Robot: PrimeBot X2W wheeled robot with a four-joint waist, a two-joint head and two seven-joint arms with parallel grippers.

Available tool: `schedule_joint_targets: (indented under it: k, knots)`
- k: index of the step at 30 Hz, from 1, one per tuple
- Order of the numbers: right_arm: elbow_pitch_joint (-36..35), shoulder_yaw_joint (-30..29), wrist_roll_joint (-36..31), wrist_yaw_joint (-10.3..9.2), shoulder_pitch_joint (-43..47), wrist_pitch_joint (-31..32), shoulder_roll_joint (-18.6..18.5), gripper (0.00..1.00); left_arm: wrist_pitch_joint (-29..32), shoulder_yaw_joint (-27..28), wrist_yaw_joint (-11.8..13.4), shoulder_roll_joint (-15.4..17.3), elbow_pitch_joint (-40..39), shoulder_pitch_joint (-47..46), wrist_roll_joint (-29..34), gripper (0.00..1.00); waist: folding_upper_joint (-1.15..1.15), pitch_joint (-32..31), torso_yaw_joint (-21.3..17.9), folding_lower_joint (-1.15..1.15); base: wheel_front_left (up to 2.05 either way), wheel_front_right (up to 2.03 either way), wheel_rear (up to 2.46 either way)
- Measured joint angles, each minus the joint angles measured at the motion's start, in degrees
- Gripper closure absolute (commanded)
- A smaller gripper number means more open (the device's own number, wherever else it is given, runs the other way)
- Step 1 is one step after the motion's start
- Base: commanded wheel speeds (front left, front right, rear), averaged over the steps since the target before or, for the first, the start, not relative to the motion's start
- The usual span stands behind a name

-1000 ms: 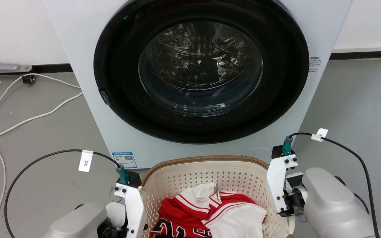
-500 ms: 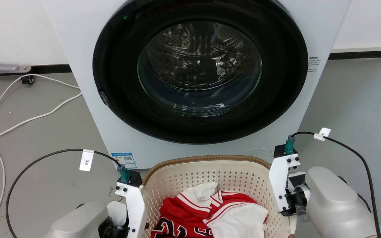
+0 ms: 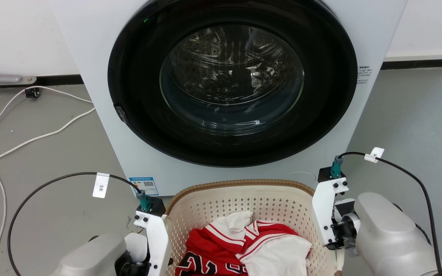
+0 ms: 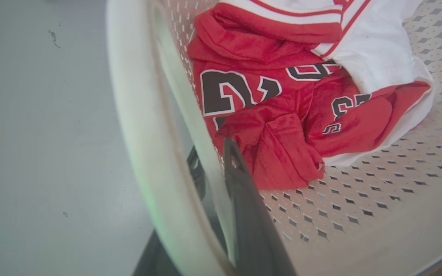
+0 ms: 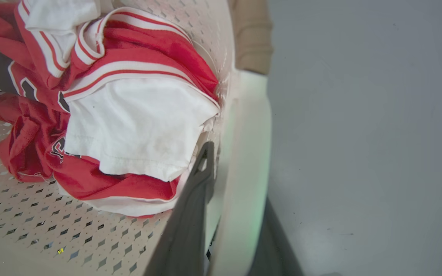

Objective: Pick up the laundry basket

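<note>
The laundry basket [image 3: 240, 184], cream and perforated with a brown woven-look rim, sits at the bottom of the head view between my two wrists. It holds a red and white jersey [image 3: 240, 249]. In the left wrist view my left gripper [image 4: 211, 153] straddles the white side handle [image 4: 140, 115], with one dark finger [image 4: 244, 199] inside the basket and the other outside. My right gripper [image 5: 236, 172] clasps the opposite white handle [image 5: 248, 134] the same way, its inner finger [image 5: 194, 199] against the wall beside the jersey [image 5: 136, 126].
A white washing machine [image 3: 90, 46] with a dark round glass door [image 3: 230, 84], which is shut, stands right behind the basket. White cables [image 3: 33, 138] trail over the grey floor at the left. Black cables loop from both wrists.
The right wrist has stayed still and the view has barely shifted. The basket and the clothes have barely moved.
</note>
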Motion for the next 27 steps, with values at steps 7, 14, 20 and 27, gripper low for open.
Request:
schedule_joint_targets:
  k: [7,14,20,27]
  knots:
    - [0.45,0.75,1.02,0.0,-0.17,-0.27,-0.01,1.0,0.02,0.0,0.0,0.04,0.09,-0.16,0.35,1.0,0.0,-0.05,0.05,0.0,0.0,0.0,0.0]
    - [1.01,1.2,1.48,0.0,-0.47,-0.68,0.01,1.0,0.05,-0.01,0.0,0.09,0.03,-0.2,0.38,1.0,0.0,-0.06,0.05,0.0,0.0,0.0,0.0]
    - [1.4,1.49,1.96,0.0,-0.81,-0.87,0.03,1.0,0.04,0.0,0.0,0.1,0.01,-0.23,0.36,1.0,0.0,-0.18,-0.01,0.0,0.0,0.0,0.0]
    - [1.77,1.93,2.47,0.0,-1.07,-1.15,0.0,1.0,0.03,0.0,0.0,0.07,0.03,-0.27,0.37,1.0,0.0,-0.27,0.04,0.0,0.0,0.0,0.0]
